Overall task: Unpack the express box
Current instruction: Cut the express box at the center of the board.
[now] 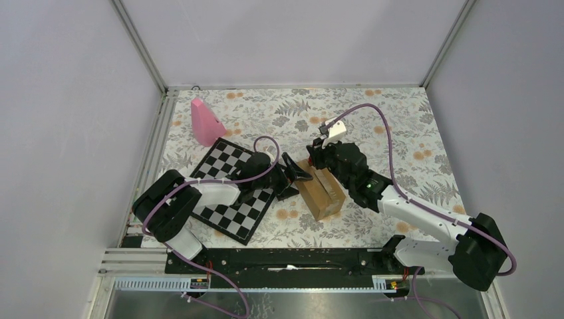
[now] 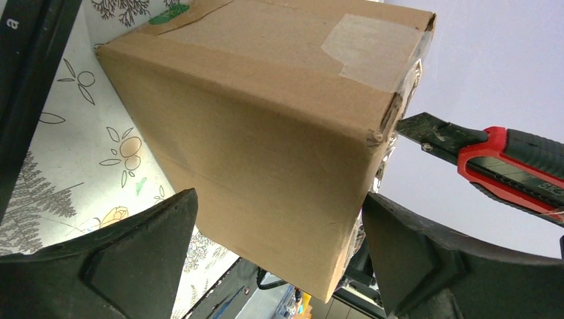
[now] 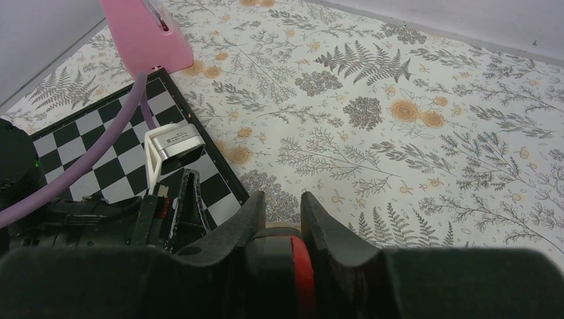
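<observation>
Knife [image 2: 507, 161] sat clamped in right claw [image 3: 279, 203]; left claw [image 2: 279, 199] gaped around box [image 2: 266, 126]. Cutting seemed next: blade [image 2: 432, 131] had to reach tape [image 2: 372, 48].

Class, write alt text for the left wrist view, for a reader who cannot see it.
A taped brown express box fills the view, between the wide-open fingers of the left gripper. A red-and-black utility knife points at its taped right edge; floral tablecloth shows at left.
</observation>
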`<state>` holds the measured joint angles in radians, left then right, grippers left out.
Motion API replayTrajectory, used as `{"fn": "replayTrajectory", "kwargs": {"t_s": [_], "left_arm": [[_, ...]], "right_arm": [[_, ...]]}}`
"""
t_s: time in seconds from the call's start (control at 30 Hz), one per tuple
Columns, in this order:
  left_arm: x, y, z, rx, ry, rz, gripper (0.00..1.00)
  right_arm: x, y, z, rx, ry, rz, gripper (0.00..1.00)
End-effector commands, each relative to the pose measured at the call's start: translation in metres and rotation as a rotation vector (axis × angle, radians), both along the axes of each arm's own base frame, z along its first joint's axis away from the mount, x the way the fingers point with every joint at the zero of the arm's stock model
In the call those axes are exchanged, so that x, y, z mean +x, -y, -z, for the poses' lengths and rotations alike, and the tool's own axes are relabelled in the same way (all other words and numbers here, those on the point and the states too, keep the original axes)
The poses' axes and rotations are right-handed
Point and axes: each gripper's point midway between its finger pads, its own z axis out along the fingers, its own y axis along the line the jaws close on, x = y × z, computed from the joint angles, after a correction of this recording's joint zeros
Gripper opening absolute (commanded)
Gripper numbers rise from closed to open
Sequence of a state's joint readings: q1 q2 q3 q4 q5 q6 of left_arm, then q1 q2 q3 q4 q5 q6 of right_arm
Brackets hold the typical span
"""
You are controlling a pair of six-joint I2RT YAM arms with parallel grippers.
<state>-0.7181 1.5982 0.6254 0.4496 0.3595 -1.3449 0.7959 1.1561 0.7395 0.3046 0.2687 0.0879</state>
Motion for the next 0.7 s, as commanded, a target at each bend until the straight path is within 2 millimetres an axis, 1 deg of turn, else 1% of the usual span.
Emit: {"fn": "replayTrajectory", "kwargs": {"t_s": [0.0, 0.2, 0.27, 0.4, 0.5, 0.6, 0.67], "left_arm": [[0.005, -0.038, 0.056, 0.206, -0.088, -0.152, 0.99], [0.005, -0.039, 0.056, 0.211, -0.089, -0.153, 0.99], [0.005, -0.038, 0.056, 0.212, -0.086, -0.151, 0.99], [0.004, -0.038, 0.057, 0.214, -0.087, -0.151, 0.99], [0.004, -0.038, 0.057, 0.216, -0.087, -0.15, 0.99], [0.004, -0.037, 0.057, 0.215, -0.088, -0.147, 0.99], [0.004, -0.036, 0.058, 0.216, -0.087, -0.144, 0.99]], "right_arm": [[-0.024, 0.0, 0.018, -0.048, -0.103, -0.057, 0.0], [-0.027, 0.005, 0.021, -0.049, -0.108, -0.047, 0.0], [-0.026, 0.006, 0.018, -0.042, -0.101, -0.037, 0.0], [-0.022, 0.002, 0.009, -0.038, -0.085, -0.046, 0.0], [-0.022, 0.001, 0.009, -0.039, -0.082, -0.049, 0.0], [-0.022, 0.004, 0.014, -0.047, -0.087, -0.034, 0.0], [-0.021, 0.005, 0.011, -0.035, -0.074, -0.028, 0.0]]}}
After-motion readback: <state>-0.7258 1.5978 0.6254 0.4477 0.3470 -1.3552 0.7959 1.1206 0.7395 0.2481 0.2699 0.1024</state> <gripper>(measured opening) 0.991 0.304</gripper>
